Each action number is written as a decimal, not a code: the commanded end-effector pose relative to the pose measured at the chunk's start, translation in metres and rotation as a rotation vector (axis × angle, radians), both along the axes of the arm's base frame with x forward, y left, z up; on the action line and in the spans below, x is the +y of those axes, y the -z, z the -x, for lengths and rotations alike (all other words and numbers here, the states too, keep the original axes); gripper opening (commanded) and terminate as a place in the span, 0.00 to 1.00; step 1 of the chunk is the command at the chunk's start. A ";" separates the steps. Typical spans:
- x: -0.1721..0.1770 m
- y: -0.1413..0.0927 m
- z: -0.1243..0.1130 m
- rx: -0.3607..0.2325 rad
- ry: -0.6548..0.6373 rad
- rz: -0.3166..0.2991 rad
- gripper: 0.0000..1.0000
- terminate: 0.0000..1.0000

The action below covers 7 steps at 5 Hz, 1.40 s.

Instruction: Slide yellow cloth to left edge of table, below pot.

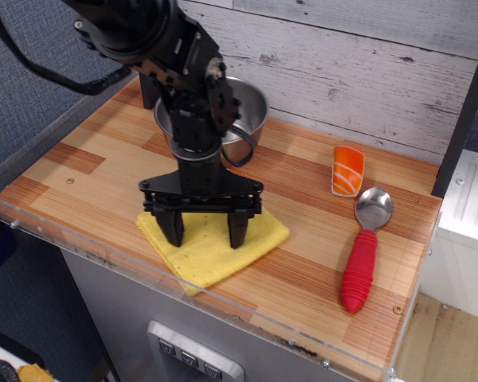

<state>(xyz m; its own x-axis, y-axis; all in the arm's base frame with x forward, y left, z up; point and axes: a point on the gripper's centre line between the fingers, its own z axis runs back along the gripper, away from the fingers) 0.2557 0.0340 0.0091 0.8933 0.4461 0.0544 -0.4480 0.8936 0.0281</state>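
The end effector [205, 237] stood spread apart, both fingertips pressing the yellow cloth [213, 247] near the table's [80, 171] front edge, below the pot [223, 119]. Steady downward pressure appeared necessary; the front corner risked overhanging.

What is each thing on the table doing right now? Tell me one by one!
gripper: open, both fingertips pressed down on the cloth.
yellow cloth: flat on the table, front corner near the front edge.
pot: upright, partly hidden behind the arm, looks empty.
spoon: lying flat, bowl facing up, red handle toward the front.
orange-and-white piece: lying flat, just behind the spoon.
table: everything rests on it.
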 end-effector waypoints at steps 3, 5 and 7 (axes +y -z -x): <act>0.063 -0.004 -0.002 -0.047 -0.136 -0.010 1.00 0.00; 0.096 -0.006 -0.011 -0.057 -0.208 0.001 1.00 0.00; 0.131 -0.010 -0.020 -0.066 -0.273 -0.013 1.00 0.00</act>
<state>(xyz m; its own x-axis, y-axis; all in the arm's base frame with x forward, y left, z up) 0.2769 0.1588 0.0106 0.7437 0.6627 0.0875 -0.6655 0.7463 0.0042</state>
